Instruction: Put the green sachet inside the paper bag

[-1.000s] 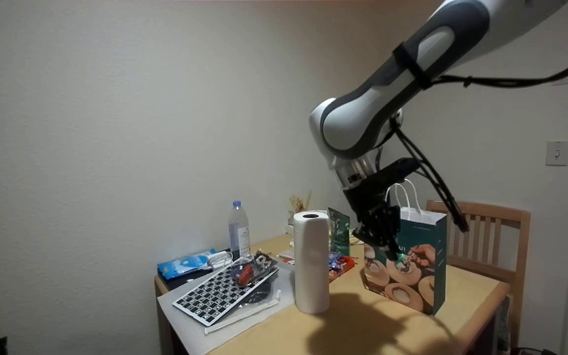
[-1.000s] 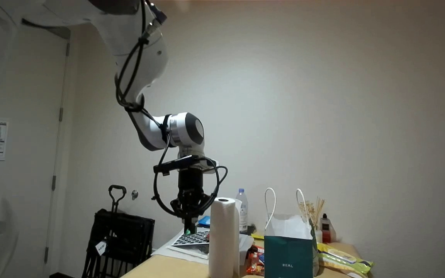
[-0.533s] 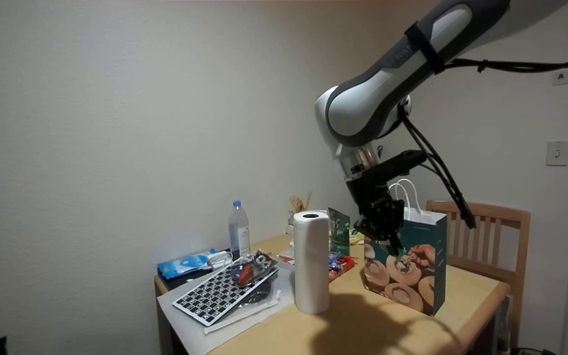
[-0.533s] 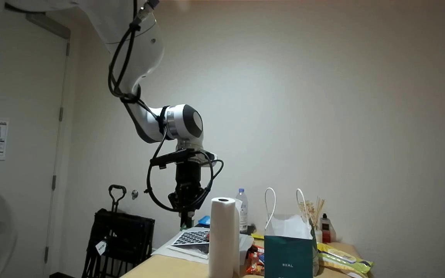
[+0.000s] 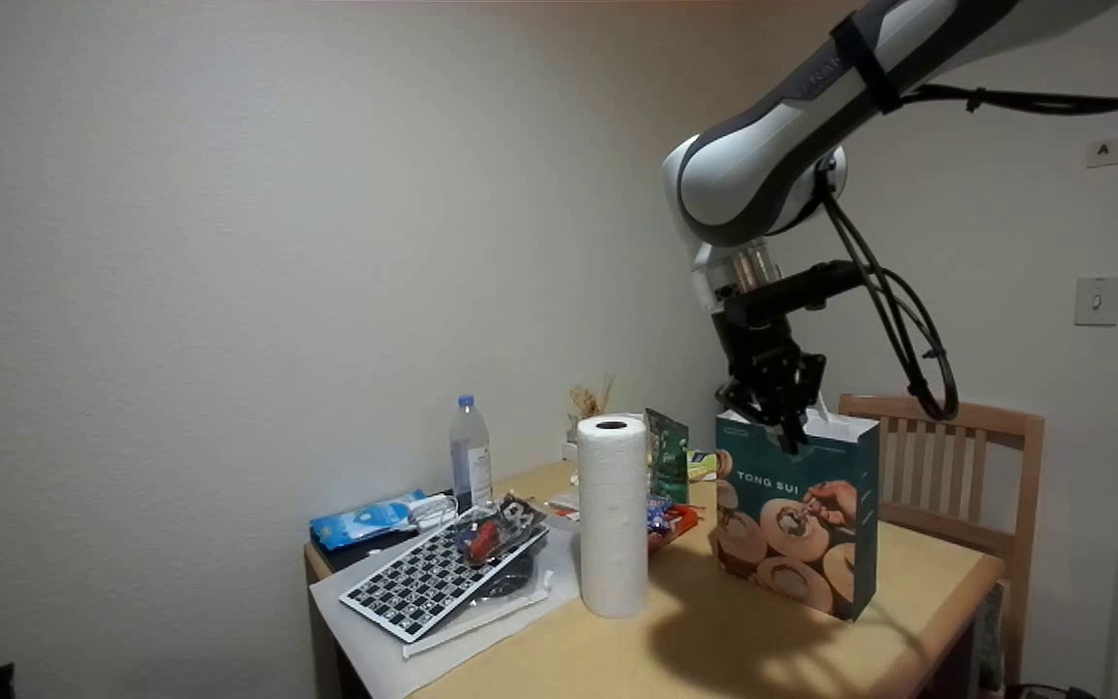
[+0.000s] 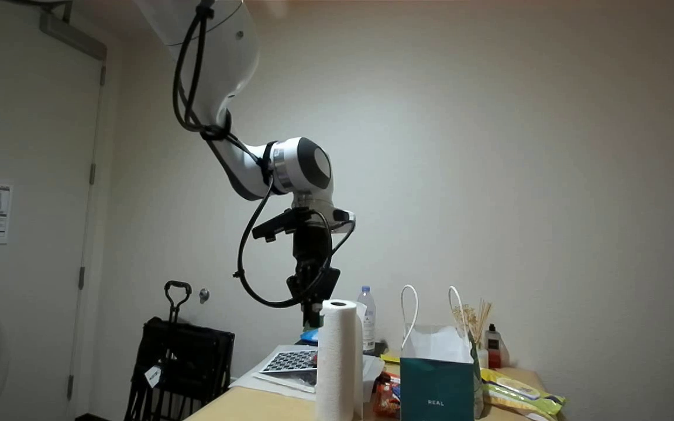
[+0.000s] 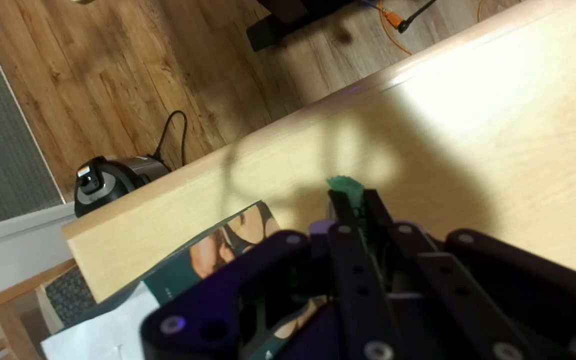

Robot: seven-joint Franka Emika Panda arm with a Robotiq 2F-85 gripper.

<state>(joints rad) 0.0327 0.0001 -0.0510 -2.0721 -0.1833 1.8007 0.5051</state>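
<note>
At the left of the surface (image 5: 569,660), in an exterior view, lay a blue packet (image 5: 360,524), and just beside it stood a capped clear bottle (image 5: 471,456), its fill hard to make out. In front of them was a checkered board (image 5: 418,587); a clear packet (image 5: 503,529) with something red inside rested on it. Next came the paper towel roll (image 5: 613,529), upright. Dried stalks (image 5: 590,400) rose behind it from a holder too small to make out. Just right of the roll stood a dark green pouch (image 5: 668,456), with a red packet (image 5: 680,524) near its foot; the contents of both were hidden.

Farther right, the end effector (image 5: 792,442) hung above the surface, its fingers nearly together and clamped on the green sachet (image 7: 346,184). In the wrist view the sachet's edge poked out past the fingertips (image 7: 340,201). The sachet was held off the surface and outside the paper bag (image 5: 782,544). The end effector hid part of the bag's upper front in an exterior view, yet the two were apart. The bag stood upright, mouth open at the top, white lining (image 6: 437,344) showing; its lower inside was out of sight. A wooden chair (image 5: 991,419) stood behind it at the right.
</note>
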